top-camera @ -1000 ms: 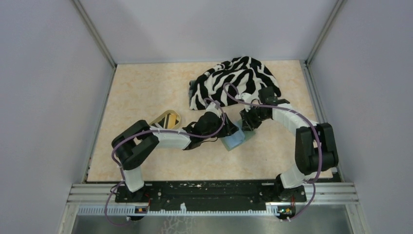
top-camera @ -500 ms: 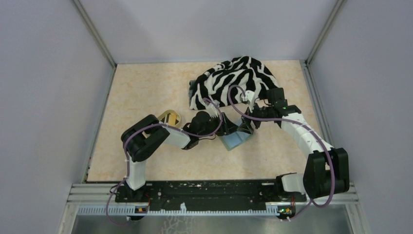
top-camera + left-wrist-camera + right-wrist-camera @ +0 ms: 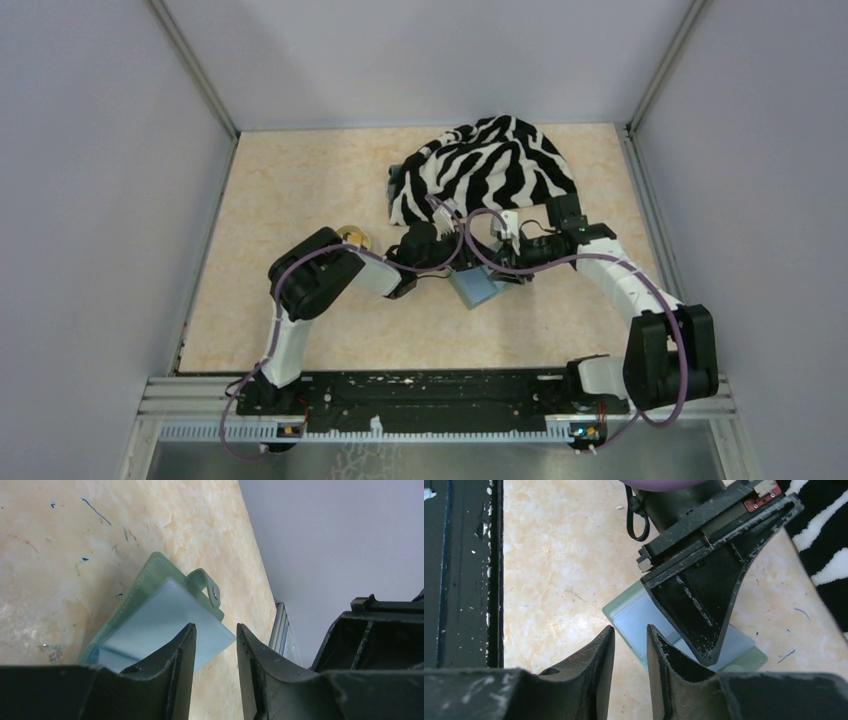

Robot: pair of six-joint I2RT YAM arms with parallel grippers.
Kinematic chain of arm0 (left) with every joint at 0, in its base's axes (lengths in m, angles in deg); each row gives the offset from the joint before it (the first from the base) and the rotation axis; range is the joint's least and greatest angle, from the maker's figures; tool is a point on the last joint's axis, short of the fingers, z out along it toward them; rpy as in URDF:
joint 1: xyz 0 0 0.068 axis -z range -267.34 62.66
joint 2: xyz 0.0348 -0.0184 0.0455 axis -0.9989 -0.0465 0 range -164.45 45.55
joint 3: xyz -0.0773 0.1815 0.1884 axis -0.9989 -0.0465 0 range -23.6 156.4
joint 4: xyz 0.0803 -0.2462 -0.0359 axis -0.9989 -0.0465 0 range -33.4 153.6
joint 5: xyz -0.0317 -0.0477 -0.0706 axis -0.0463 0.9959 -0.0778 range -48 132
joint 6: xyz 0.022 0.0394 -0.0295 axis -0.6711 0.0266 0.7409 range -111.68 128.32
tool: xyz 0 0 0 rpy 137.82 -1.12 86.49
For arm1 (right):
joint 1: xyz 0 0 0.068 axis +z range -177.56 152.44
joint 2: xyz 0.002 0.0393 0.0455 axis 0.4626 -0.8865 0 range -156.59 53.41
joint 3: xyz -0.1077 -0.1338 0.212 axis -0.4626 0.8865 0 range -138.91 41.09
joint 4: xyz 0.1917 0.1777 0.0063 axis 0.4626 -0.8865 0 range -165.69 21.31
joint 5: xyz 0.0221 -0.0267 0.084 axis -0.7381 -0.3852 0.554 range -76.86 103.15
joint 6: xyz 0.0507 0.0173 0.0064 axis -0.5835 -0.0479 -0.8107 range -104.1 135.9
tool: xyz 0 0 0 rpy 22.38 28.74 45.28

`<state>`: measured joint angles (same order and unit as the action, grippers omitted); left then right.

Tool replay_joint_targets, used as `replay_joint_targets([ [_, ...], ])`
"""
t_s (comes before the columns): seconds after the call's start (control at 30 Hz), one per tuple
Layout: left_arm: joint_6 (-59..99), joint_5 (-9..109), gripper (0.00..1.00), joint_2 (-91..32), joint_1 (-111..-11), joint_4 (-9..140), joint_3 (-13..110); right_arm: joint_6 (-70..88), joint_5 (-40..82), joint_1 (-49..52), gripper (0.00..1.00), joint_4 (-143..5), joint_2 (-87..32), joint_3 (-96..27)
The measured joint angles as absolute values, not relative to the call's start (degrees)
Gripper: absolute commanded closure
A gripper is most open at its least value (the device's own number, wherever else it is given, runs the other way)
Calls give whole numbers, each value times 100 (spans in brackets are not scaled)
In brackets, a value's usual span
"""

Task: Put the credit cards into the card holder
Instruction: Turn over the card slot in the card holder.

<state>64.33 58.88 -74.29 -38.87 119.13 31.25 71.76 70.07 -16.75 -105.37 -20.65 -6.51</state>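
Left hand [image 3: 216, 628] and right hand [image 3: 630, 628], fingers narrowly apart, over rounded, stitched sage-green card holder [image 3: 155, 611], glossy pale-blue inside.

No readable text, label, brand or number shows on anything here

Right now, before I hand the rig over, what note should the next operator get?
Left gripper: barely open, empty, tips down at the card holder's blue-grey inside.
Right gripper: barely open, empty, beside the holder.
Card holder: lying open on the table, in front of the zebra cloth.
Cards: a yellow one in view in the tan tray, which is mostly hidden under the left arm.
Done: holder open, no card seen inside.
To do: fetch the cards and slide them in.
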Motion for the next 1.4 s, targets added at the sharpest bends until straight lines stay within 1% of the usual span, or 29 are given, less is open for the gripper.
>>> replay_joint_targets([
  [0.13, 6498, 5893, 59, -7522, -3887, 11782, 3317, 7432, 6994, -1675, 78, -10533, -2048, -579],
  [0.23, 6557, 5893, 59, -7612, -3900, 11705, 3452, 7421, 6749, -1668, 84, -10397, -2052, -487],
  [0.3, 6601, 5895, 59, -7691, -3922, 11703, 3498, 7375, 6491, -1668, 85, -10319, -2093, -463],
  [0.43, 6682, 5890, 58, -7815, -3974, 11642, 3501, 7196, 5936, -1668, 87, -9973, -2240, -417],
  [0.63, 6647, 5834, 55, -7721, -4064, 11419, 3470, 6817, 5125, -1649, 87, -9597, -2640, -353],
  [0.73, 6461, 5777, 52, -7324, -4095, 11156, 3310, 6660, 4915, -1649, 86, -9554, -2804, -353],
  [0.8, 6234, 5711, 51, -6806, -4114, 10920, 3146, 6568, 4883, -1649, 84, -9551, -2867, -358],
  [0.87, 5989, 5628, 49, -6323, -4125, 10721, 3007, 6518, 4922, -1649, 83, -9571, -2924, -366],
  [1.03, 5421, 5390, 47, -5208, -4134, 9926, 2661, 6282, 5092, -1644, 82, -9763, -3287, -603],
  [1.1, 5325, 5331, 46, -4891, -4136, 9635, 2410, 6153, 5134, -1636, 79, -9831, -3499, -753],
  [1.17, 5303, 5285, 41, -4631, -4136, 9331, 2115, 5978, 5169, -1605, 72, -9884, -3658, -858],
  [1.27, 5307, 5237, 33, -4226, -4136, 8866, 1675, 5742, 5202, -1524, 67, -9914, -3776, -933],
  [1.3, 5320, 5222, 33, -4091, -4136, 8735, 1562, 5663, 5206, -1485, 65, -9916, -3790, -941],
  [1.4, 5421, 5202, 36, -3754, -4136, 8588, 1339, 5440, 5219, -1354, 64, -9927, -3829, -968],
])
